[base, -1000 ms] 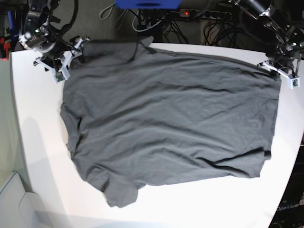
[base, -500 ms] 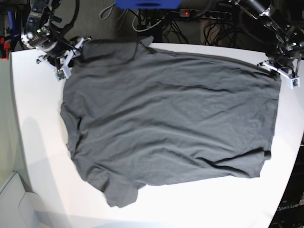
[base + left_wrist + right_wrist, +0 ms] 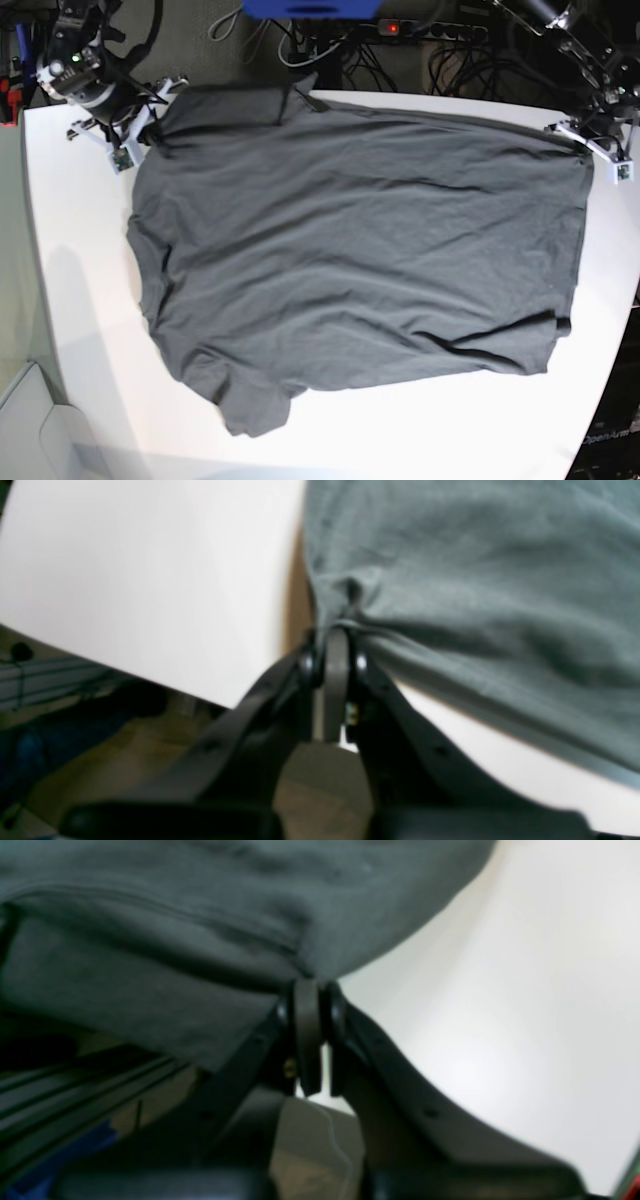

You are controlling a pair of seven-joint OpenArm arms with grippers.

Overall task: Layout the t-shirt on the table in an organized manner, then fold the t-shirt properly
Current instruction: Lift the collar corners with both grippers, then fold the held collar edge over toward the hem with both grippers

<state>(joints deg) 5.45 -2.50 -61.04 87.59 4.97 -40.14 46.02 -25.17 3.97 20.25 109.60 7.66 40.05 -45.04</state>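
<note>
The dark grey t-shirt (image 3: pixel 350 250) lies spread and wrinkled across the white table (image 3: pixel 80 300). Its far edge is stretched between my two grippers. At the far right corner, my left gripper (image 3: pixel 583 143) is shut on the cloth. The left wrist view shows the left gripper (image 3: pixel 339 630) pinching a bunched fold of t-shirt (image 3: pixel 475 580) well above the table (image 3: pixel 150 580). At the far left corner, my right gripper (image 3: pixel 150 125) is shut on the shirt's edge. In the right wrist view the right gripper (image 3: pixel 309 985) has t-shirt (image 3: pixel 200 915) draped over its closed tips, with the table (image 3: pixel 500 990) beyond.
Black cables and a power strip (image 3: pixel 420 30) lie behind the table's far edge, beside a blue object (image 3: pixel 310 8). A pale bin (image 3: pixel 25 430) sits off the table's near left corner. The table's curved right edge (image 3: pixel 625 330) runs close to the shirt's side.
My right gripper has closed from open onto the shirt's far left corner. The far edge now runs tauter and straighter. The left gripper, still shut, shifted slightly back.
</note>
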